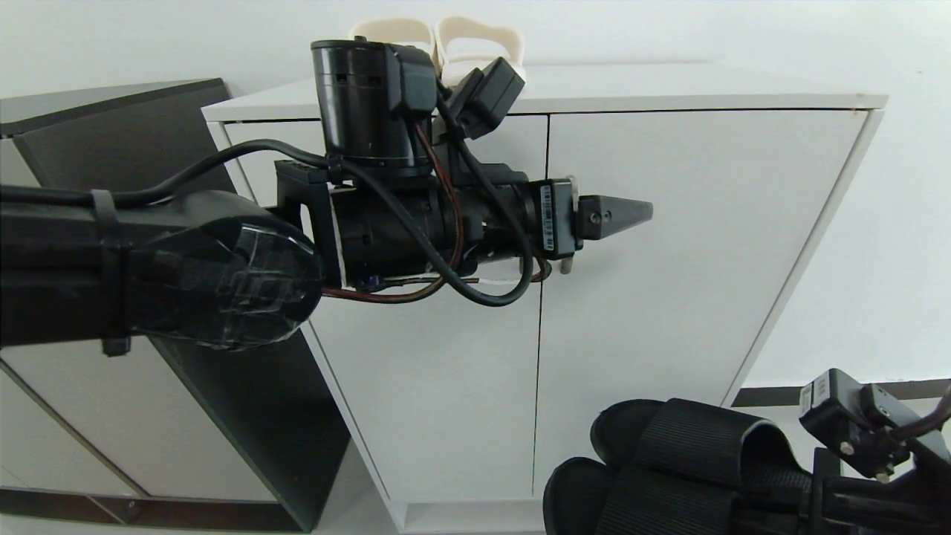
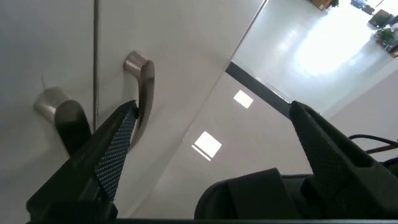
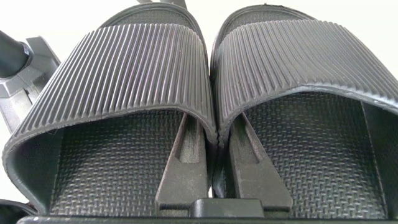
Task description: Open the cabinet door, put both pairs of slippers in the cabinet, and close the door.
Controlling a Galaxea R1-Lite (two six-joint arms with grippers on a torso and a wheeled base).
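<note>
Currently left gripper (image 2: 211,149) jaws wide, one fingertip just beside door handle (image 2: 142,78); right gripper (image 3: 217,171) pinching black slippers (image 3: 143,68) by adjoining inner walls.

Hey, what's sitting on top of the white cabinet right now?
A pair of cream slippers rests on the white cabinet; the left arm covers their front parts.

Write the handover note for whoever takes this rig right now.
Left gripper: open, one of its fingers right by the silver metal door handles at the middle seam, nothing grasped.
Right gripper: shut on the pair of black ribbed rubber slippers, held low in front of the white two-door cabinet.
Pair of cream slippers: on the cabinet's top.
Done: black pair in hand.
Left: both doors look shut; open one, put both pairs inside, close it.
</note>
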